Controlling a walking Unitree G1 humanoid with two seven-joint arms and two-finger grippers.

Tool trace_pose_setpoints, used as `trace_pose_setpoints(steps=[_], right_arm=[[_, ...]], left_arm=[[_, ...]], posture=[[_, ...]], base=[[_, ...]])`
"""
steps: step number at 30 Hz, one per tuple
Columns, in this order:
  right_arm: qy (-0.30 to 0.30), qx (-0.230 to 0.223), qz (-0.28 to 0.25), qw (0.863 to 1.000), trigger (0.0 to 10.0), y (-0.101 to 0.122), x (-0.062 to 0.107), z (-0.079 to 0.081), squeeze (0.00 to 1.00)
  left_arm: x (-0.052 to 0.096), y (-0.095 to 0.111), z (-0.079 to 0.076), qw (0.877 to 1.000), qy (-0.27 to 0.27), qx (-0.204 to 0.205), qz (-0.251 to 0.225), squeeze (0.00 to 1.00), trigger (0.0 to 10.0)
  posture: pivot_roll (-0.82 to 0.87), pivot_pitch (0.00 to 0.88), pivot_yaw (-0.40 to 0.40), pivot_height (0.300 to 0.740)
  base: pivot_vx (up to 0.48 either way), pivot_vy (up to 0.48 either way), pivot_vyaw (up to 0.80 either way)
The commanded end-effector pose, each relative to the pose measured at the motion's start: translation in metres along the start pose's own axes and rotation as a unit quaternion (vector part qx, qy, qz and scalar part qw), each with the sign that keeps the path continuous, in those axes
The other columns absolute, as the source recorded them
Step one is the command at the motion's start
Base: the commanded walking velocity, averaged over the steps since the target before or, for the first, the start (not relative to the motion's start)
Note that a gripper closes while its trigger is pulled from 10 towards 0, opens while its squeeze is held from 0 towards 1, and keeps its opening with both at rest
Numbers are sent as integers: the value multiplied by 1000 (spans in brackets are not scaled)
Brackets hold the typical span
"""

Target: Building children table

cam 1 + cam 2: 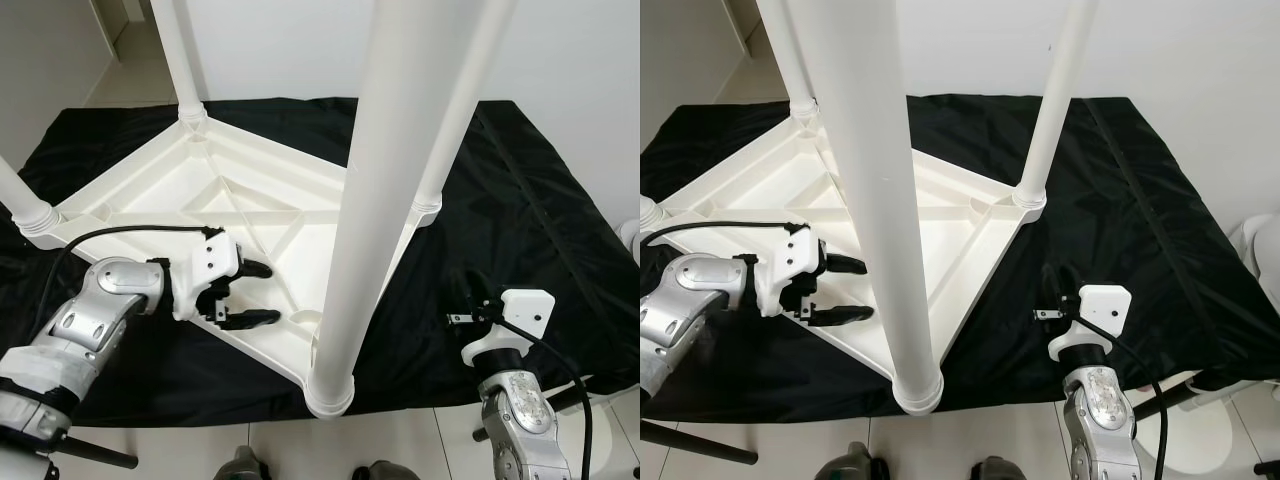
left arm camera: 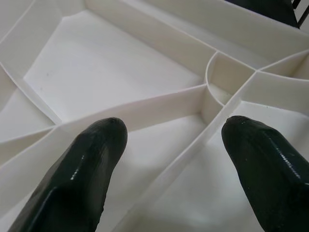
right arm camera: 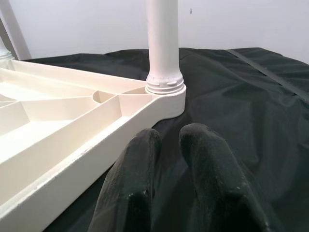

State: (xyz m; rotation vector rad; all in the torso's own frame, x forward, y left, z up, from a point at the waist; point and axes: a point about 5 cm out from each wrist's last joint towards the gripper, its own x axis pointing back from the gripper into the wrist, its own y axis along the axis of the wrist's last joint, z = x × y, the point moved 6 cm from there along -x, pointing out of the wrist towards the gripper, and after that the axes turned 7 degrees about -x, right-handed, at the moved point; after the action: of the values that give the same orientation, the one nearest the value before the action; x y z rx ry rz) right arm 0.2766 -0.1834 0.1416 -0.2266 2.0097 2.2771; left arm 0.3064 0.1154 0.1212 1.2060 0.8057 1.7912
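- Children's table: white plastic, lying upside down on a black cloth; ribbed underside faces up, divided by raised ribs into triangular and curved compartments.
- Legs: four white tubular legs stand upright from the corners of the upturned top. Nearest leg rises at the corner closest to the robot and crosses the middle of the head views; its collar sits at the near edge of the cloth. Far leg at the rear corner; right-hand leg at the right corner; left-hand leg at the left corner, partly cut by the frame edge.
- Black cloth: shiny, creased, spread over a work table beneath the whole children's table; pale tiled floor shows at its near edge.
- Left tool: over the near-left edge of the table underside, its two black fingers spread apart with nothing between them; the left wrist view shows ribs and a curved compartment just beyond the fingertips.
- Right tool: low over the black cloth, to the right of the table and apart from it; fingers together, nothing held. Right wrist view looks along the table's rim toward the right-hand leg's collar.
- Black cable: runs from the left wrist back along the arm.
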Motion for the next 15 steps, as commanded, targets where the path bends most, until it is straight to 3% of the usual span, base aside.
trace_pose_setpoints(steps=[1,9,15], right_arm=[[-2,-1,6,1000,10000,-1,3,-2,0],[-14,7,5,1000,10000,1,4,-11,0],[-13,14,6,1000,10000,3,3,-14,0]], left_arm=[[3,-2,-10,999,-49,-8,8,0,10000],[-2,-6,-12,998,-52,-18,21,0,10000],[-17,-24,-4,994,-40,-67,77,0,10000]], posture=[[2,29,35,740],[-4,34,39,740],[-9,38,38,740]], base=[[0,0,0],[0,0,0],[0,0,0]])
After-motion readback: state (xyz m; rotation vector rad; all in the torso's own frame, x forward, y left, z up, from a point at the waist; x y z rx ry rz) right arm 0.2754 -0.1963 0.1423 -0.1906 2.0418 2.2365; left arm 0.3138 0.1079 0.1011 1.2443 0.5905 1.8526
